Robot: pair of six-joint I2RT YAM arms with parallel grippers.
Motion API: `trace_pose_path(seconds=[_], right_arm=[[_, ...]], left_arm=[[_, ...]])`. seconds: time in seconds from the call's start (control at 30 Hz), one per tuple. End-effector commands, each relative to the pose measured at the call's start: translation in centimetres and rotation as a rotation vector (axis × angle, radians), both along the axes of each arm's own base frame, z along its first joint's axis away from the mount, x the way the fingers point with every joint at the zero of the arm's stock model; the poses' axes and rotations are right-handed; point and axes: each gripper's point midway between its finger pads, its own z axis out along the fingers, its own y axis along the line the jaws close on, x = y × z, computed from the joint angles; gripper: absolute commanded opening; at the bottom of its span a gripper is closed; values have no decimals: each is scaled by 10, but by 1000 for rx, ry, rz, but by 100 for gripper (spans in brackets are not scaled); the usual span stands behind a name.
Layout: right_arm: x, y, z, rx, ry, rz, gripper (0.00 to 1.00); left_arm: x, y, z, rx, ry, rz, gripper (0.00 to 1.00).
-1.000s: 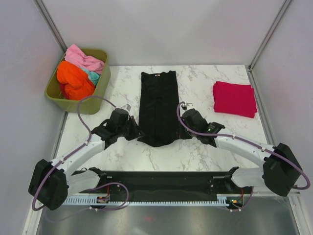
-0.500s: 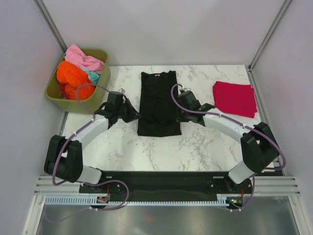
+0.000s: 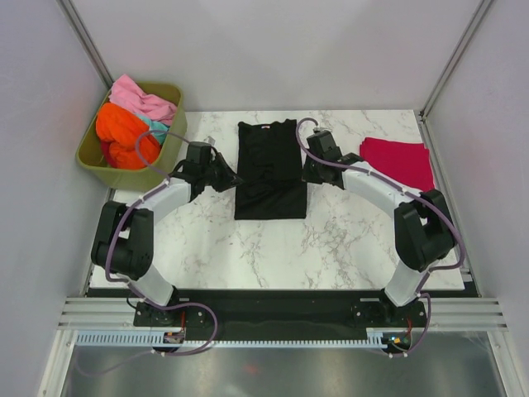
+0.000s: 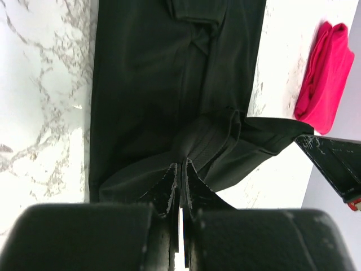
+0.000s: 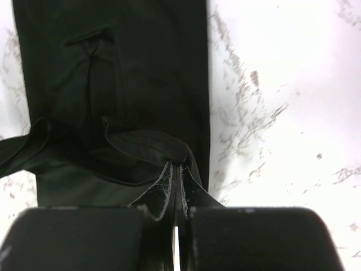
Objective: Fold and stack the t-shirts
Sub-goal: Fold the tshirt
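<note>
Symmetrically, arms stretched forward, left tool [image 3: 232,178] and right tool [image 3: 307,174] each pinching black t-shirt [image 3: 269,157] (side edges).

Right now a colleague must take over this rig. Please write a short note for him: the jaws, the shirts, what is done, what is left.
Jaws: left gripper shut on the black t-shirt at its near hem; right gripper shut on the hem's other corner.
Black t-shirt: in the middle, sides folded in, hem lifted over toward the collar.
Red t-shirt: folded, at the right.
In the green tub, far left, loose: orange shirt, pink shirt, teal shirt.
Done: red. Left: finish black, stack it, fold the three in the tub.
</note>
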Motion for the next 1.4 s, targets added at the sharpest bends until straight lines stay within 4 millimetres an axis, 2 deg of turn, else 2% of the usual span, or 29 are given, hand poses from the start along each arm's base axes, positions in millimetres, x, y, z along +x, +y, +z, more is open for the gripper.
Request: trace_pose_path(seconds=[0.0, 0.3, 0.43, 0.67, 0.93, 0.97, 1.0, 1.03, 1.07, 1.1, 1.13, 1.17, 1.23, 1.27, 1.3, 1.33, 1.37], right_arm=[[22, 0, 7, 11, -30, -4, 0], [44, 8, -3, 24, -33, 5, 0], [48, 17, -3, 53, -42, 27, 0], [54, 17, -8, 49, -42, 16, 0], [69, 17, -7, 43, -64, -6, 0], [73, 18, -14, 39, -56, -8, 6], [77, 18, -14, 41, -60, -13, 16], [85, 20, -8, 47, -86, -20, 25], [88, 19, -11, 39, -96, -37, 40], [92, 15, -8, 40, -120, -61, 49], [94, 13, -9, 45, -153, -83, 69], [94, 13, 1, 63, -183, -87, 98], [88, 16, 2, 88, -188, -58, 98], [85, 16, 10, 101, -200, -49, 95], [82, 16, 13, 107, -204, -44, 91], [74, 13, 6, 112, -201, -48, 87], [70, 11, 23, 138, -238, -53, 80]], left_arm=[[26, -2, 17, -18, -82, 7, 2], [46, 2, 4, -57, -63, 38, 2], [42, 6, 4, -60, -70, 48, 2], [34, 12, 14, -63, -106, 66, 2], [57, 14, 3, -91, -72, 74, 2], [62, 15, 2, -85, -75, 76, 3], [72, 14, 12, -96, -105, 59, 25], [77, 13, 1, -92, -85, 46, 45], [83, 11, 2, -94, -85, 36, 60], [94, 8, 16, -103, -113, 16, 79], [96, 6, 19, -105, -115, 3, 81], [96, 5, 23, -101, -127, -12, 81], [93, 8, 25, -83, -141, -8, 84], [92, 11, 37, -71, -180, 4, 84], [84, 13, 29, -65, -166, 6, 84], [81, 14, 32, -64, -177, 5, 84], [77, 16, 32, -57, -183, 2, 84]])
